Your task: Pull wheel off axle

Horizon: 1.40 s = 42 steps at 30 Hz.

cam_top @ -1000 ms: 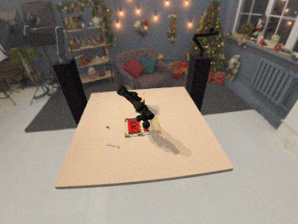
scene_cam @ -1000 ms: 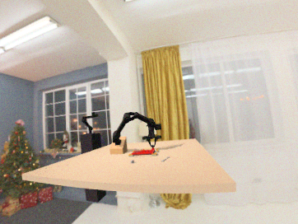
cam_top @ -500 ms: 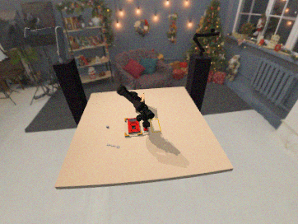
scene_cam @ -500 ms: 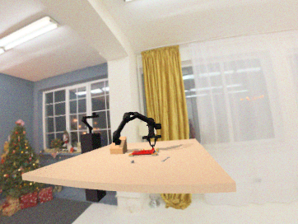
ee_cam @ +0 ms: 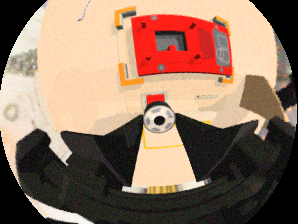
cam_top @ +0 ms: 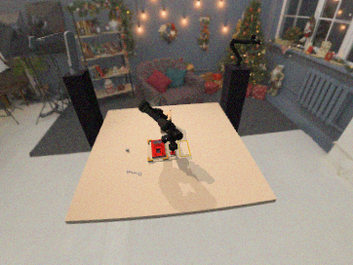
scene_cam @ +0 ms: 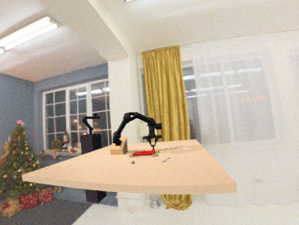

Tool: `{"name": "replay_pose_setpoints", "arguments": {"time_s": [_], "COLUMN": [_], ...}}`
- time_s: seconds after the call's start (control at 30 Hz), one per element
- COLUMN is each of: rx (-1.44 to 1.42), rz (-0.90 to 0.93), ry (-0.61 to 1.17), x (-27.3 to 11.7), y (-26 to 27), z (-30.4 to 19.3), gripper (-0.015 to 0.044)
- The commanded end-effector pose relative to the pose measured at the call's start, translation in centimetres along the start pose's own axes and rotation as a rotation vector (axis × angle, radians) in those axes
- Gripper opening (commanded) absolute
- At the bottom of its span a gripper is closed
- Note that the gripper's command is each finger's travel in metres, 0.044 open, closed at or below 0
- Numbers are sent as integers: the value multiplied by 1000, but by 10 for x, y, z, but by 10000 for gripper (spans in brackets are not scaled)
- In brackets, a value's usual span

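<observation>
Just below centre in the wrist view, the fingers are clenched on the wheel, which sits beneath the red base. The carry step seems in hand — next it must reach the yellow-outlined marked area at the worktop's middle, lower, then release.

1. Christmas tree at back right, beside window.
2. Sofa with red and teal cushions.
3. Yellow curtain.
4. Small grey part on table, possibly a screw.
</observation>
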<state>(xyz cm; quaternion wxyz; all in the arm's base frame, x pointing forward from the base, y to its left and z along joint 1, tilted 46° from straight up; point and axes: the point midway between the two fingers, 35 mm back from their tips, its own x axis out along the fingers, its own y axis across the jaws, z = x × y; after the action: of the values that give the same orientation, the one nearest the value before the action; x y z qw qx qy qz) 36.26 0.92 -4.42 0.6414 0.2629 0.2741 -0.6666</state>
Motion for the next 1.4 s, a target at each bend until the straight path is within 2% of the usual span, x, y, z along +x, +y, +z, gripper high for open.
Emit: {"name": "replay_pose_setpoints", "arguments": {"time_s": [0.0, 1.03, 1.37], "rx": [4, 2, 2], "rz": [4, 5, 5], "ry": [5, 4, 5], "x": [-4, -14, -47], "y": [1, 0, 0], "z": [0, 0, 0], "gripper": [0, 0, 0]}}
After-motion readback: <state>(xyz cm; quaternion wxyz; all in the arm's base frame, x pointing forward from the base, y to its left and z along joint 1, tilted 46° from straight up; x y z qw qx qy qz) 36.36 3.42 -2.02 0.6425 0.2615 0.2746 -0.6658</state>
